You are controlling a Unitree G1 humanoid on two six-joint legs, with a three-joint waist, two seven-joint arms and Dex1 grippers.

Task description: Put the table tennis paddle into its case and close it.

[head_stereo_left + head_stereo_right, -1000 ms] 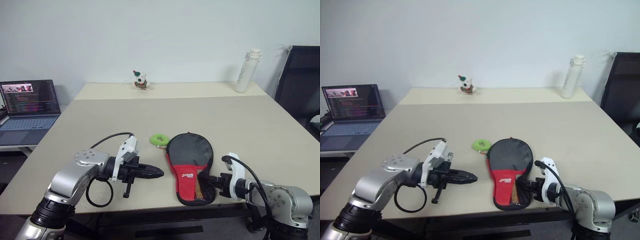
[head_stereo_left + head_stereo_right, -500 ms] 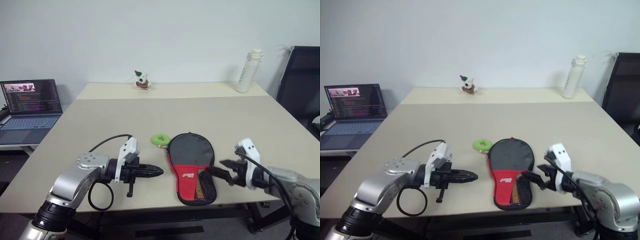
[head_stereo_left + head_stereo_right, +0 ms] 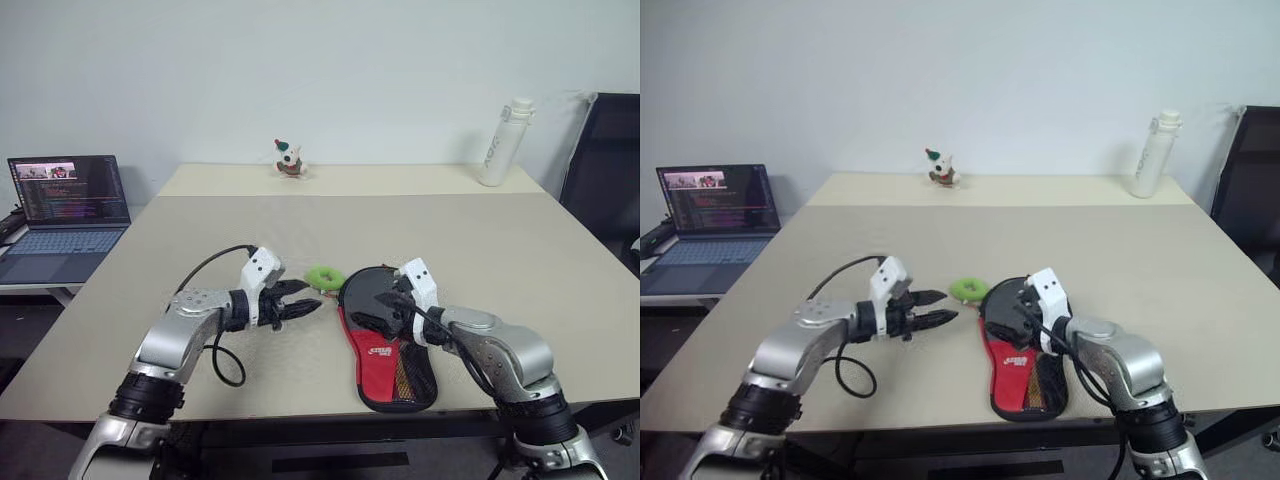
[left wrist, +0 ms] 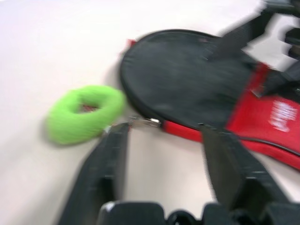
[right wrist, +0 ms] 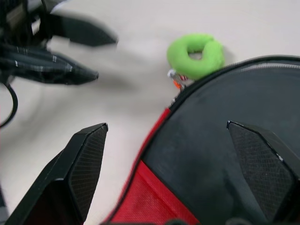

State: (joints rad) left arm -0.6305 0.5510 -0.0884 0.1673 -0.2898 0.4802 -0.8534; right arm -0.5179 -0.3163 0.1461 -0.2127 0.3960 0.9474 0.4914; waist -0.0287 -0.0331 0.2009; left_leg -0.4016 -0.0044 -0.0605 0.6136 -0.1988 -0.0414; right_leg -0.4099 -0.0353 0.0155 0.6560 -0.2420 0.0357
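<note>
Left eye view gave us the whole beige tabletop: the paddle-shaped soft case of black fabric with a red lower panel and white lettering lay flat near the front edge, round end toward the far side, its mesh pocket at the narrow end. Just beside the round end sat a small bright green fuzzy ring tag. The left gripper pointed toward the case from its left, its two black fingers spread apart and empty, close to the ring tag. The right gripper hovered over the black round part of the case, its fingers wide apart, gripping nothing.

Farther back we saw a small white toy figure, a white bottle, and an open laptop on a side desk.

The left wrist view added what the head views could not: a small metal zip pull at the case's rim, linked toward the ring tag, lying between the parted fingers. The right wrist view showed the black fabric's fine, matte weave. We could not see the paddle itself.
</note>
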